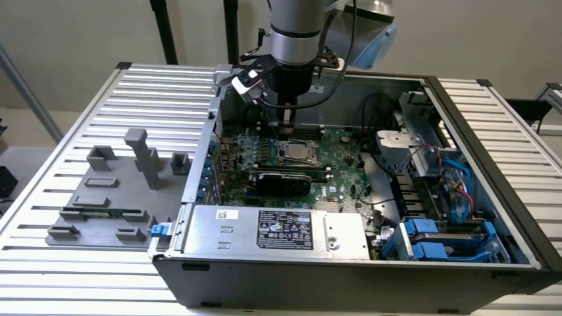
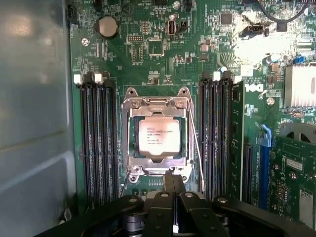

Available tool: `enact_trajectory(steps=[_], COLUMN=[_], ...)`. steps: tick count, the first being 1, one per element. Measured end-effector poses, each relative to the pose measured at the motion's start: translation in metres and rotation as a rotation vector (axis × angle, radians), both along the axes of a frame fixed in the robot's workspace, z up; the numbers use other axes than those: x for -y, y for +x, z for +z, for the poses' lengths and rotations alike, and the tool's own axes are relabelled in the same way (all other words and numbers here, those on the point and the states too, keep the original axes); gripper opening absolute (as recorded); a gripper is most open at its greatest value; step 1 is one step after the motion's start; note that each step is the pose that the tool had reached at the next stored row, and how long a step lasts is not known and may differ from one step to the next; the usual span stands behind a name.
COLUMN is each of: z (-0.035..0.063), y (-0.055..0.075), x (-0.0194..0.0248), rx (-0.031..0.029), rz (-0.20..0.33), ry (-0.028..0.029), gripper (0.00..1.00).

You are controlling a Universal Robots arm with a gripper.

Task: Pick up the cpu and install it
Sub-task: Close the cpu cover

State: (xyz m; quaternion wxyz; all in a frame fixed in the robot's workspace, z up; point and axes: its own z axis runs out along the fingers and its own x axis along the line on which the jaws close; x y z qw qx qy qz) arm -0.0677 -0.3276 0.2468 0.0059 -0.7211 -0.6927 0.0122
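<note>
Along the desk's [image 1: 52,197] left side sits a grey fixture plate [image 1: 110,197] with upright blocks, apparently a staging rack for parts; no chip is visible on it. To its right stands the open computer case [image 1: 491,217], lid off so the motherboard [image 1: 343,181] is reachable from above.

The cpu [image 2: 158,137] lies flat and square inside the socket frame [image 2: 157,101], seated between the two banks of memory slots [image 2: 98,138], its printed metal top facing up. The retention lever [image 2: 196,148] appears unlatched, so the chip looks placed but not yet clamped.

The gripper [image 2: 172,185] hangs over the socket's left edge, just beside the cpu and not touching it. Its fingers [image 2: 169,181] are pressed together and hold nothing.
</note>
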Motion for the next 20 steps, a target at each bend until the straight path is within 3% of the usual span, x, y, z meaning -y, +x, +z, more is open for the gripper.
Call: enact_trajectory(steps=[3, 5, 8, 11, 20], z=[-0.0006, -0.0021, -0.0062, -0.0116, -0.0262], y=[0.002, 0.009, 0.019, 0.021, 0.007], x=[0.0000, 0.0003, 0.0008, 0.0023, 0.0023], rx=[-0.0287, -0.0375, -0.0406, -0.0409, -0.0410], rz=[0.000, 0.000, 0.000, 0.000, 0.000], ry=[0.0068, 0.0075, 0.0078, 0.0078, 0.0079], gripper=[0.11, 0.11, 0.11, 0.11, 0.11])
